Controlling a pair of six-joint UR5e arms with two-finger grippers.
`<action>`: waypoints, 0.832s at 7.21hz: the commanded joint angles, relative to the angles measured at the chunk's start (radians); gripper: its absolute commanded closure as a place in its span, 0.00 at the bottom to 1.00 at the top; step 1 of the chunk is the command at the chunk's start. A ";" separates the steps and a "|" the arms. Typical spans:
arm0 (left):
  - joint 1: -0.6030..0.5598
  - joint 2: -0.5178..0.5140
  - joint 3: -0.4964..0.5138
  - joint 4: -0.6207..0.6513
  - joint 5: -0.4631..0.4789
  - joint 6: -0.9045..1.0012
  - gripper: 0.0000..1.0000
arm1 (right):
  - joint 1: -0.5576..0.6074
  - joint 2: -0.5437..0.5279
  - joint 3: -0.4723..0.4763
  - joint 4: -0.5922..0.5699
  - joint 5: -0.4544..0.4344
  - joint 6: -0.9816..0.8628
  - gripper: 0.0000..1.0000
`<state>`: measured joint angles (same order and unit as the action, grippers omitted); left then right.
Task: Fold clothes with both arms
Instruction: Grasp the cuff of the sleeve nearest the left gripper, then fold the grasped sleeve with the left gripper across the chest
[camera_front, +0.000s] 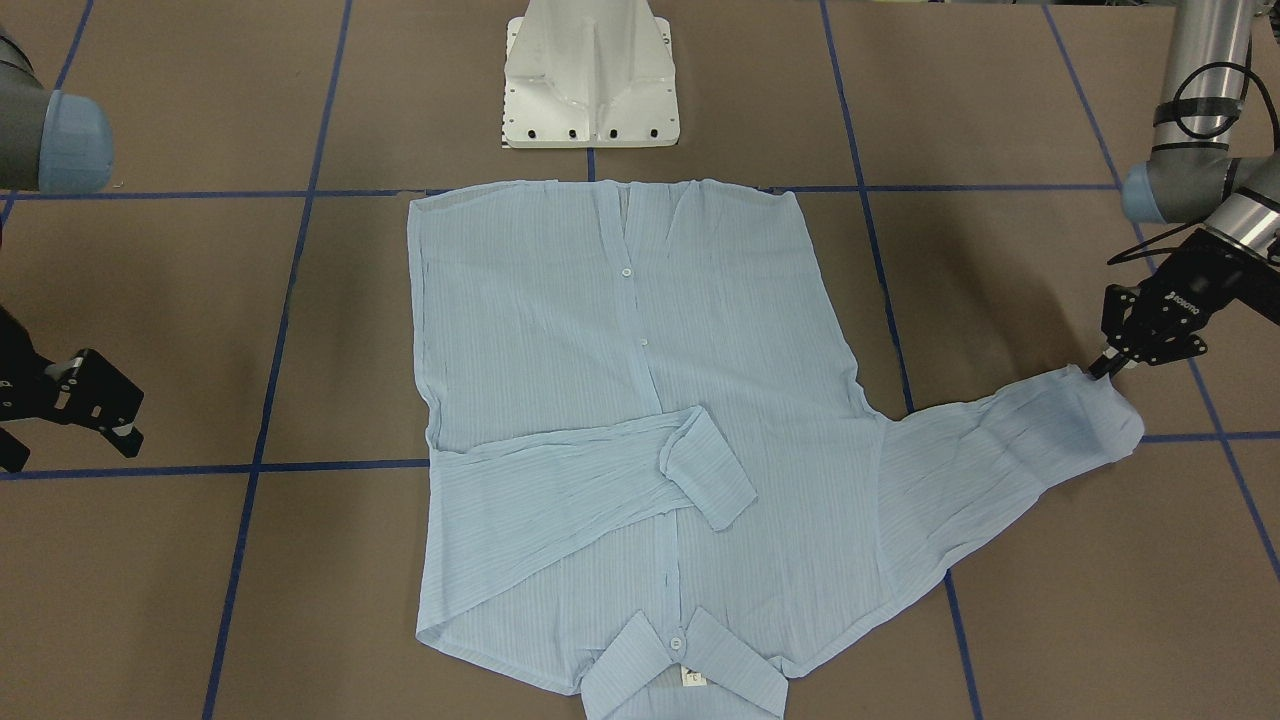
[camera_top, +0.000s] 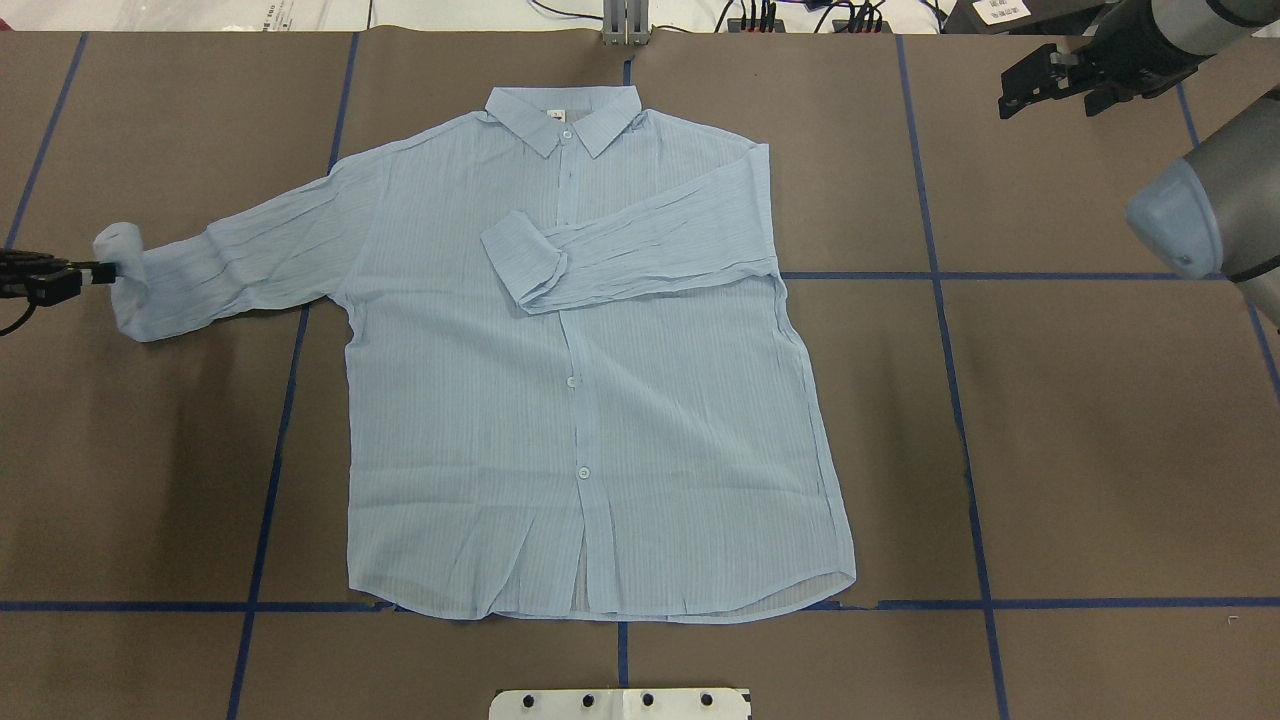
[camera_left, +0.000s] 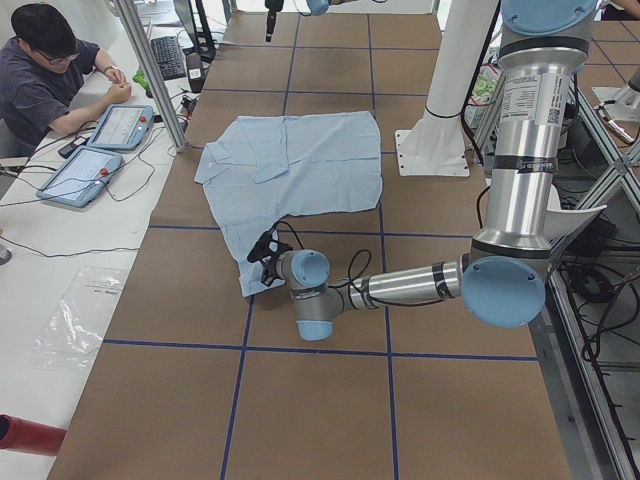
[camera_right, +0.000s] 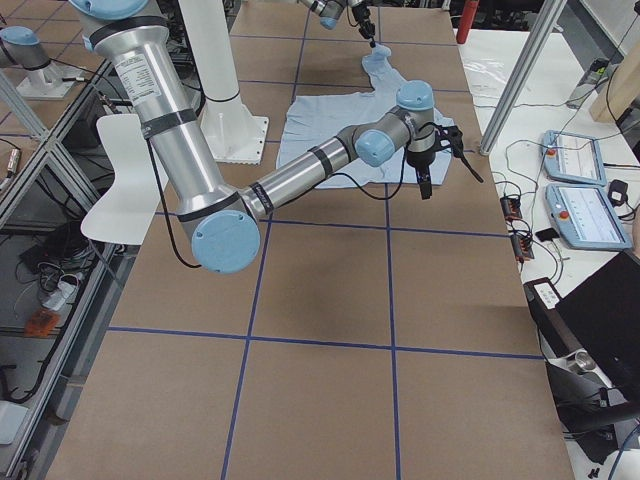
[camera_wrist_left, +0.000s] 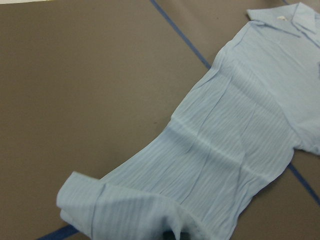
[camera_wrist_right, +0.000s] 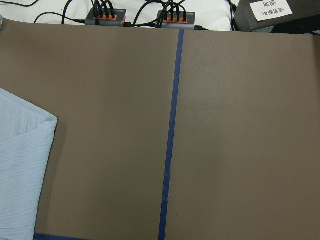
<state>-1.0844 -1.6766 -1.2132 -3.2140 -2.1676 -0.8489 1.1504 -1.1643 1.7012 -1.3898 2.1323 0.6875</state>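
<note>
**Shirt flat on desk, one sleeve held at the cuff**

The left fingers (camera_front: 1105, 366) are closed on the cuff (camera_top: 118, 245) of the outstretched sleeve (camera_top: 240, 265). The cuff is raised slightly off the desk (camera_top: 1050, 450). The right fingers (camera_top: 1018, 90) are spread apart and hold nothing. They hang over bare desk near the far edge, well apart from the shirt (camera_top: 600, 420).

Clearance: bare brown desk, marked with blue tape lines (camera_top: 955, 400), lies open on both sides of the shirt. The open room is wider on the robot's right. The hem (camera_top: 600, 612) lies along a tape line, near the white pedestal (camera_front: 590, 80). The collar (camera_top: 565, 118) lies near the far desk edge.

Orientation: the shirt lies flat, front up and buttoned. Its long axis runs from the pedestal to the far edge, with the collar pointing away from the robot. The held sleeve extends toward the robot's left. The other sleeve (camera_top: 650, 245) is folded across the chest, with its cuff lying just beside the button line.
</note>
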 joint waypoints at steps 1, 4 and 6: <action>0.001 -0.153 -0.076 0.134 -0.017 -0.198 1.00 | 0.000 0.000 0.000 0.000 0.000 0.001 0.00; 0.121 -0.367 -0.143 0.320 0.030 -0.390 1.00 | -0.001 0.001 -0.002 0.000 0.002 0.003 0.00; 0.242 -0.498 -0.151 0.408 0.124 -0.493 1.00 | -0.001 0.003 -0.003 0.000 0.003 0.003 0.00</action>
<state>-0.9203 -2.0915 -1.3601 -2.8592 -2.1034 -1.2886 1.1490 -1.1624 1.6994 -1.3898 2.1347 0.6902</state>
